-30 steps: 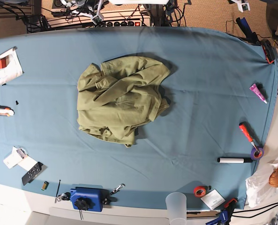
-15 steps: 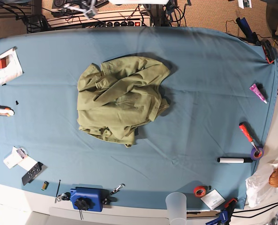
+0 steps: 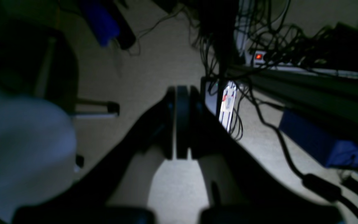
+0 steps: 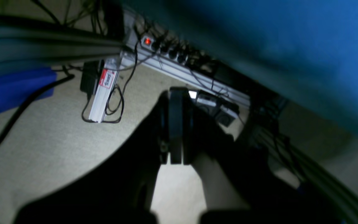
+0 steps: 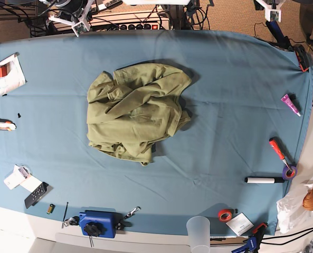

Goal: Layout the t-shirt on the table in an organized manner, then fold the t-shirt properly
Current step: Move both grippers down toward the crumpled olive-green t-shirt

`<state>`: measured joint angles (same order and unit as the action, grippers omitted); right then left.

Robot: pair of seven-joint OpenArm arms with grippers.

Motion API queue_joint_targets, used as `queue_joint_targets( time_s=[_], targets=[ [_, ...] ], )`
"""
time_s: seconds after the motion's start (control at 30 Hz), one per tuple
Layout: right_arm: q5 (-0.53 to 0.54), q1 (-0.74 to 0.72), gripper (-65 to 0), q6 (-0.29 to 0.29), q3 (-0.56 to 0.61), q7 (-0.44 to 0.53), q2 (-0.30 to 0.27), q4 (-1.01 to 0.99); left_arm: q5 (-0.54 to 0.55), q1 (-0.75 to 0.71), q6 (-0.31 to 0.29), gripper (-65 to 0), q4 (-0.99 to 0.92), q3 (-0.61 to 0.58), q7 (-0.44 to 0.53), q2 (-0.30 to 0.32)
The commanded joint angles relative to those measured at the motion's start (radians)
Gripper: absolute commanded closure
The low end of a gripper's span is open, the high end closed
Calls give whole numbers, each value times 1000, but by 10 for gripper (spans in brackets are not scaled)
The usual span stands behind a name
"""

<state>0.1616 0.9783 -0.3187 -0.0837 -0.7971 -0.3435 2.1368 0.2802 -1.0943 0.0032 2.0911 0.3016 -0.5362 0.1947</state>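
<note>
The olive-green t-shirt [image 5: 135, 113] lies crumpled in a heap near the middle of the teal table [image 5: 230, 105]. Neither gripper is near it. The right wrist view shows my right gripper [image 4: 177, 91] shut and empty over the carpet floor, with the table's blue edge [image 4: 291, 46] beside it. My left gripper [image 3: 177, 91] is also shut and empty, hanging over the floor and cables. In the base view only white parts of the arms show beyond the table's far edge, the right arm [image 5: 72, 15] at top left and the left arm [image 5: 270, 7] at top right.
Along the table's rim lie a paper with a red block [image 5: 7, 74], a remote [image 5: 36, 194], a blue device [image 5: 98, 224], a clear cup [image 5: 198, 232], a red tape roll [image 5: 226, 214], a marker [image 5: 264, 180], an orange screwdriver [image 5: 277, 149] and a pink tube [image 5: 291, 104]. A power strip [image 4: 179, 62] and cables lie on the floor.
The white part of the right arm has shifted left and come further into view at the top edge. The left arm's part also shows more. The t-shirt has not moved.
</note>
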Motion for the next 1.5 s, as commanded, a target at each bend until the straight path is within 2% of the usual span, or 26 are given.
queue_joint_targets(
  time_s=[0.0, 0.17, 0.27, 0.73, 0.87, 0.97, 1.03, 1.13, 1.27, 1.3, 1.37, 1.43, 1.47],
  targets=[
    [7, 13, 0, -3, -4, -1, -5, 35, 0, -20, 1, 0, 43, 3, -13, 5],
    [7, 13, 0, -3, -4, -24, -5, 126, -1, -19, 0, 0, 183, 3, -103, 5],
    [7, 6, 0, -2, -4, -28, -6, 174, -1, -16, 0, 0, 265, 3, -103, 5],
    [-35, -132, 0, 2, -4, -41, -5, 214, 0, 172, -3, 0, 265, 3, -21, 5],
    [-93, -143, 0, 2, -4, -37, -5, 214, 0, 221, -5, -137, 265, 3, 32, 5],
    [-122, -145, -7, 2, -4, -24, -5, 214, 0, 264, -78, -213, 265, 3, 51, 5],
    [-133, -145, -98, 2, -4, -10, -5, 214, 0, 296, -142, -236, 265, 2, 51, 5],
    [-133, -145, -222, 2, -4, 6, -3, 214, 0, 342, -185, -237, 265, 2, 72, 5],
    [-133, -157, -232, 24, -4, 12, -3, 213, 0, 395, -192, -247, 265, 2, 82, 5],
    [-133, -165, -232, 40, -4, 9, -3, 213, -1, 404, -217, -276, 265, 2, 83, 5],
    [-134, -187, -232, 48, -4, 2, -3, 213, 0, 416, -282, -378, 245, 2, 85, 5],
    [-133, -211, -232, 48, -4, -16, -3, 212, 0, 419, -301, -470, 211, -7, 85, 5],
    [-133, -224, -232, 48, -4, -28, -3, 212, 0, 419, -301, -493, 196, -15, 85, 5]
  ],
)
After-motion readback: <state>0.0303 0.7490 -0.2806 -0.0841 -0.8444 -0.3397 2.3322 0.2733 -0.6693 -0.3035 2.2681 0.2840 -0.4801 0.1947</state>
